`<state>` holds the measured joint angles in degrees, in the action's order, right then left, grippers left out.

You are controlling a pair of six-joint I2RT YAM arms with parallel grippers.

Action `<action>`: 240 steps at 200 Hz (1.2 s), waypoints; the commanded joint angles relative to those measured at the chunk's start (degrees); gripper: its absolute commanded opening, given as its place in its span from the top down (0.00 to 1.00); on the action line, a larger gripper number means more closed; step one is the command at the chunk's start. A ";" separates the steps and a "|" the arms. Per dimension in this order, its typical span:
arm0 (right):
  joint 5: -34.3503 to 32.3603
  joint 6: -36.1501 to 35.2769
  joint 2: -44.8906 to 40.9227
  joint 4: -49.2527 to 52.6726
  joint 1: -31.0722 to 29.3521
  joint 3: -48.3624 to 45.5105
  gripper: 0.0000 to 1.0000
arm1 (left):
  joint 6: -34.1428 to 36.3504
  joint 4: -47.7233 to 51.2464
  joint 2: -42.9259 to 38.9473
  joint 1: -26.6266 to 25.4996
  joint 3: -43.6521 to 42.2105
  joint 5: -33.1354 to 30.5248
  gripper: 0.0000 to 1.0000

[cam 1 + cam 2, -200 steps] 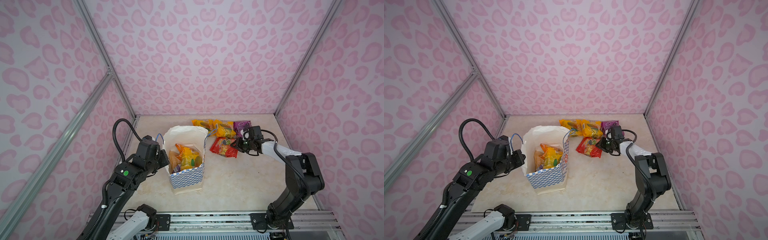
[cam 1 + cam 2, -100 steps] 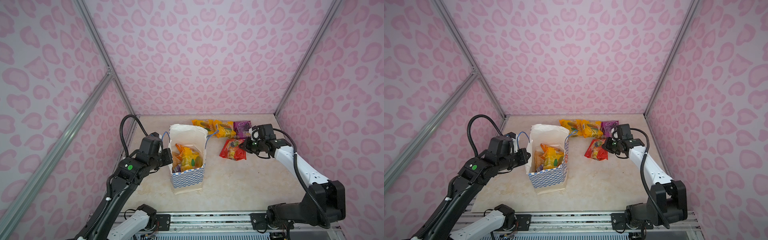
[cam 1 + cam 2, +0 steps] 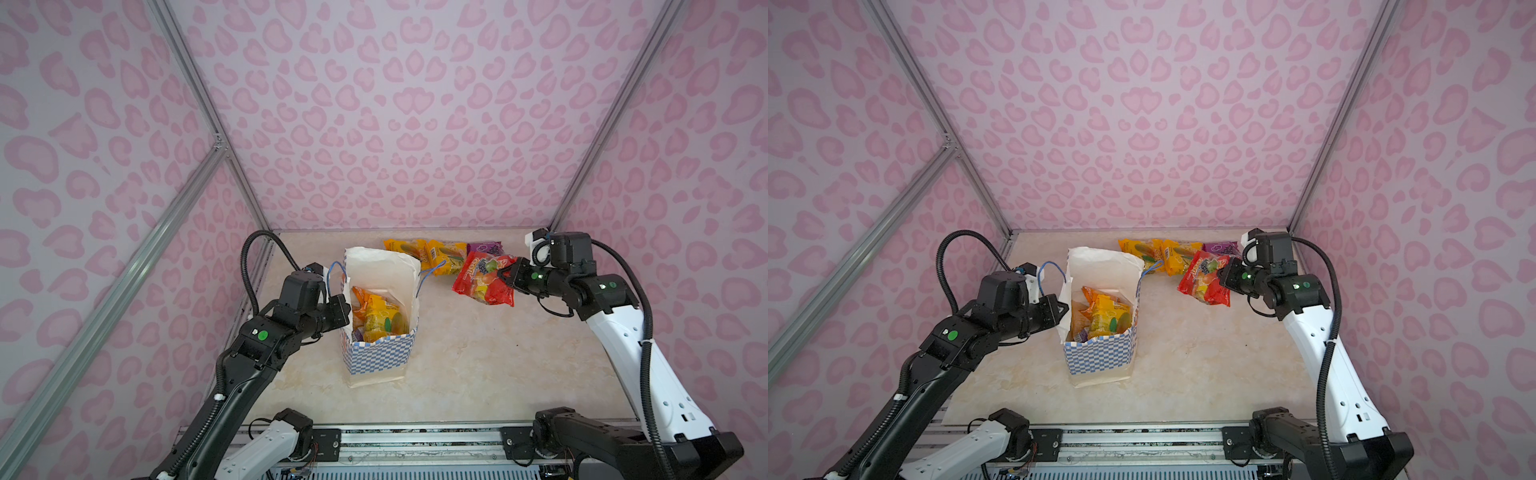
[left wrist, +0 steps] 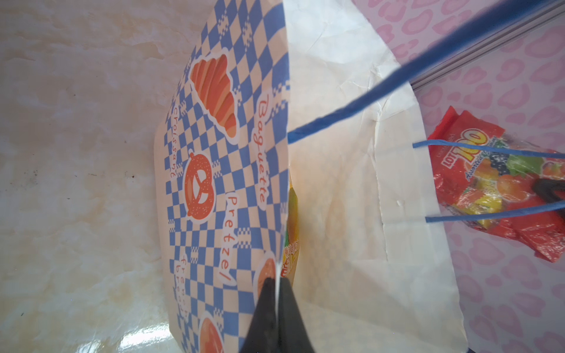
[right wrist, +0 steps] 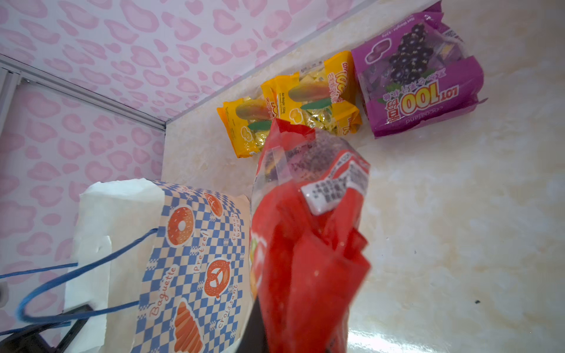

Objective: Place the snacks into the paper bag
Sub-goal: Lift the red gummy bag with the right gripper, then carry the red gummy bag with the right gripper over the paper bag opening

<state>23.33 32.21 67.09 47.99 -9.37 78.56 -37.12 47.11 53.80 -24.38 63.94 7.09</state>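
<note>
The paper bag (image 3: 379,353) (image 3: 1100,353) stands open mid-table, blue-checkered outside, with yellow-orange snacks (image 3: 378,318) inside. My left gripper (image 3: 347,308) (image 3: 1062,309) (image 4: 276,285) is shut on the bag's left rim, thin paper pinched between the fingers. To the right, my right gripper (image 3: 505,275) (image 3: 1224,273) is shut on one edge of a red snack packet (image 3: 482,277) (image 3: 1204,279) (image 5: 305,244), which hangs above the table beside the bag's right wall. In the right wrist view the packet hides most of the fingers.
Two yellow packets (image 3: 445,257) (image 5: 318,97) and a purple packet (image 3: 487,248) (image 5: 419,73) lie by the back wall, behind the red one. The bag's blue cord handles (image 3: 428,272) (image 4: 367,94) stick out on both sides. Pink walls close in left, right and behind.
My right gripper has closed on the red packet and lifted it off the table, drawing it to the right and up. The left gripper keeps its pinch on the bag rim.
</note>
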 commanded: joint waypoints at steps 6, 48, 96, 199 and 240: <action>-0.41 1.40 -1.16 -0.32 -0.96 5.87 1.00 | -0.50 -2.94 -0.66 0.04 -0.14 1.11 0.97; -4.32 2.43 0.56 -0.36 -7.71 19.82 1.00 | -0.83 -3.24 -0.74 0.04 -0.75 2.03 0.97; -9.54 1.94 8.02 0.14 -19.09 31.79 1.00 | -1.36 -3.17 -1.40 0.04 -1.28 2.00 0.97; -16.67 1.54 21.94 -2.46 -38.79 41.06 1.00 | -2.57 -2.92 -2.26 -0.06 -2.09 1.80 0.97; -19.79 0.93 24.26 -1.16 -41.67 37.94 1.00 | -2.60 -1.87 -2.47 -0.05 -2.38 0.51 0.97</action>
<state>6.09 33.87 90.39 50.48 -49.78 117.78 -39.44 45.47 51.51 -24.40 61.73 8.49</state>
